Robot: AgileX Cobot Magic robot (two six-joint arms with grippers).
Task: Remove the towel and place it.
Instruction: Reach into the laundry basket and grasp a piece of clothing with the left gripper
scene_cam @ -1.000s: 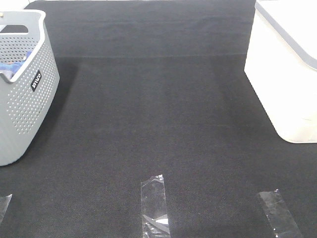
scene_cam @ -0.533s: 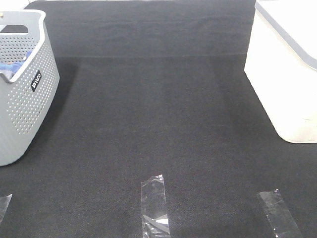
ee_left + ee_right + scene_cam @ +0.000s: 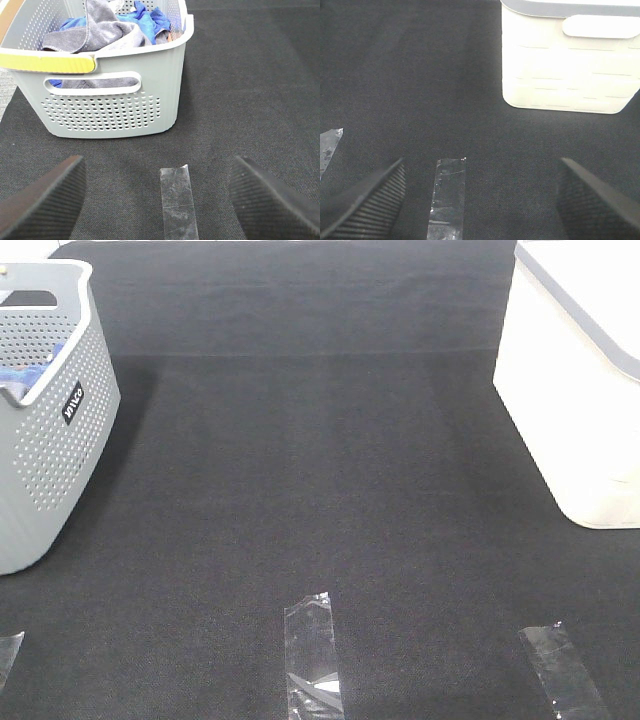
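Closest to the left wrist camera, the left gripper (image 3: 159, 200) hangs well above the black mat (image 3: 240, 100). Its jaws are spread wide with nothing between them. Only the ribbed dark pads (image 3: 45, 200) of its two fingers show, each cropped by the frame edge, and the arm behind them is out of sight. A clear tape strip (image 3: 177, 202) lies on the mat in the gap between the pads. The right gripper (image 3: 480, 200) is posed the same way, jaws wide apart and empty with its pads cropped, above a second tape strip (image 3: 447, 197).

Past the left gripper's tape strip stands the grey perforated basket (image 3: 110, 110), well apart from the pads. The towel (image 3: 102, 30) lies bundled inside it, slate-grey, heaped against a bright blue cloth (image 3: 150, 17). A yellow band (image 3: 47, 62) covers part of the near rim. How far the towel reaches below the rim cannot be made out, though some grey shows through the handle slot.

In the high view the basket sits at the left edge of the frame, partly cut off, and only a scrap of blue shows inside it. The towel cannot be picked out there.

Past the right gripper's tape strip stands the white bin (image 3: 565, 65). In the high view it is at the upper right of the frame, cropped, with its inside hidden.
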